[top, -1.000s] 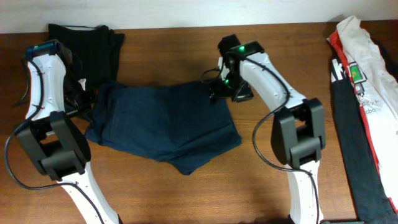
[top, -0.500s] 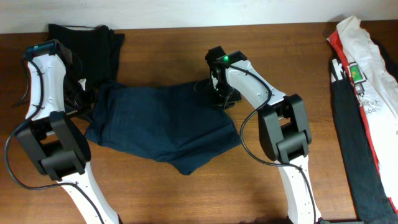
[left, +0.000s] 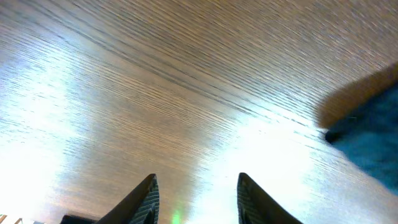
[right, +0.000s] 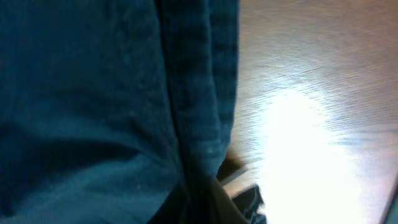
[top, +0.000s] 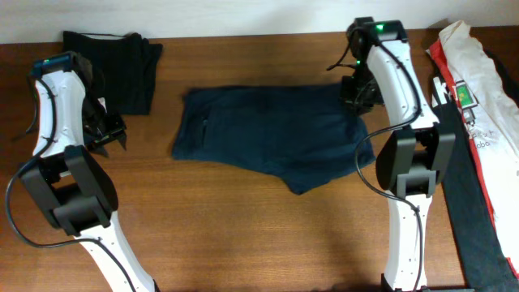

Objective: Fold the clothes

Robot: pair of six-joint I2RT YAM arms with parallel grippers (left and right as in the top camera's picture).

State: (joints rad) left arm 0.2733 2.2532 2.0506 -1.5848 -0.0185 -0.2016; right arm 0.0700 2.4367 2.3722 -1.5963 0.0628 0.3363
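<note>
Navy shorts point(top: 268, 134) lie spread flat on the wooden table, right of the middle. My right gripper point(top: 357, 91) sits at their upper right corner, shut on the waistband. In the right wrist view the navy cloth point(right: 112, 93) covers the left and middle of the frame and hides the jaws point(right: 208, 193). My left gripper point(top: 109, 134) hangs over bare wood to the left of the shorts. Its fingers point(left: 144, 196) stand apart with nothing between them, and a bit of the blue cloth point(left: 373, 146) shows at the right edge.
A folded black garment point(top: 113, 69) lies at the back left, apart from the shorts. A pile of white, red and black clothes point(top: 474, 122) runs along the right edge. Bare table point(top: 243, 235) lies in front of the shorts.
The right gripper closed on the shorts and dragged them right, off the black garment. The left gripper opened and let go of the shorts' left edge.
</note>
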